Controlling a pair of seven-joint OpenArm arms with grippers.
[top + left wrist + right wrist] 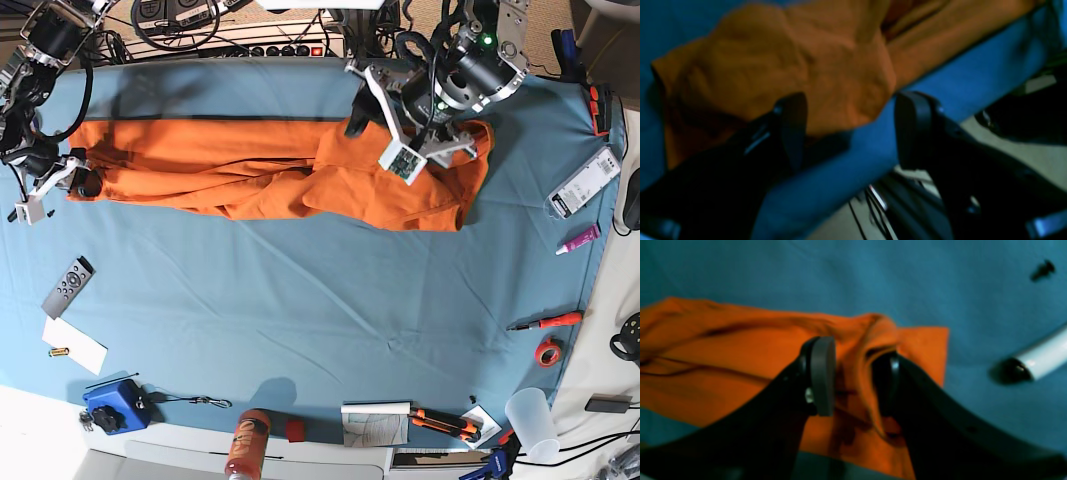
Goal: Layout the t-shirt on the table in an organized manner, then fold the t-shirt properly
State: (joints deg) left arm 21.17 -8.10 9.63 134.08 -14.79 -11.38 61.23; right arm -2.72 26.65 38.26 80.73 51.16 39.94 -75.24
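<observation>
A: T-shirt first: the bright orange soft cloth t-shirt lies stretched lengthwise along the far part of the wide teal-blue cloth-covered counter, rumpled down its middle.

B: And the left end effector?

A: Its black jaws stand wide apart over the counter's edge, with nothing between them; a bunched fold of the t-shirt sits just behind them.

B: The right end effector?

A: Jaws parted, with a raised ridge of orange cloth standing in the gap. Whether the pads touch it, I cannot tell.

B: Anything farther out?

A: A grey remote control and a white paper slip lie well apart from the shirt, and a red-handled screwdriver near the opposite side.
</observation>
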